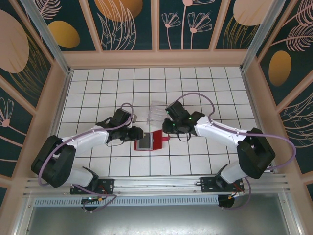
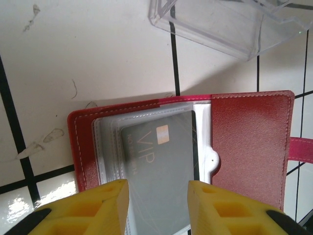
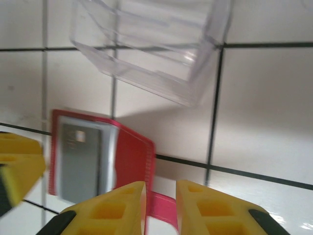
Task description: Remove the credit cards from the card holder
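Your left gripper (image 1: 135,133) sits at the left edge of the card holder (image 1: 157,142), which lies open on the tiled table (image 1: 98,88), between the two arms. Left wrist view: jaws part-open, nothing held, yellow fingers (image 2: 105,208) either side of the near end of a grey credit card (image 2: 159,161) marked VIP. Contact or not, can't tell.

Handling, my read: card is light, thin, stiff, slick. It sits in soft clear sleeves (image 2: 105,139) that will likely drag along with it. A flat pinch from above won't get under it; grip it by the two long edges, or push it toward the thumb notch (image 2: 213,157) on its right side. Holder is light too and will probably skate on the tile unless pinned.

Right of the card comes the red cover, then the red closing tab (image 3: 160,211). Over that tab hangs your right gripper (image 3: 160,193), jaws part-open with a narrow gap, tab showing through the gap. Blurred, so can't tell if it touches. Tab looks like the spot to pin.

Views: left wrist gives you sleeve stack and card print; top view reduces those to a dark grey patch. Right wrist gives the tab under the fingers and the clear plastic box (image 3: 146,49) just beyond the holder. Top gives both arms' approach angles. How many cards are stacked, can't tell
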You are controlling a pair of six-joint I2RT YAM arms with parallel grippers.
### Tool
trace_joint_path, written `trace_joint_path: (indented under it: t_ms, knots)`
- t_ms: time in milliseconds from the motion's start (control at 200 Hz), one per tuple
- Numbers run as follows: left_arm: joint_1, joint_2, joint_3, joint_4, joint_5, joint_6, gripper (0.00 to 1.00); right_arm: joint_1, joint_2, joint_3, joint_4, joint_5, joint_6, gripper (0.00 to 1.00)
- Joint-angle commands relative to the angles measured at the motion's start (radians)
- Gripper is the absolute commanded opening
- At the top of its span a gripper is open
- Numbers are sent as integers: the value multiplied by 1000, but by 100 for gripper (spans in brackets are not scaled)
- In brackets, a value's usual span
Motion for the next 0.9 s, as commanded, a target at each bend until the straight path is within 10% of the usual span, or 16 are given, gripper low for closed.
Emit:
trace_joint_path:
  t_ms: [0, 250, 896]
  knots:
    - [-9, 17, 24, 21, 9, 25, 37, -4, 20, 61, 17, -89, 26, 24]
    - [-8, 3, 31, -4, -37, 34, 37, 12, 127, 73, 172, -292, 68, 24]
    - [-7, 167, 152, 40, -140, 66, 39, 50, 279, -137, 257, -204, 91, 17]
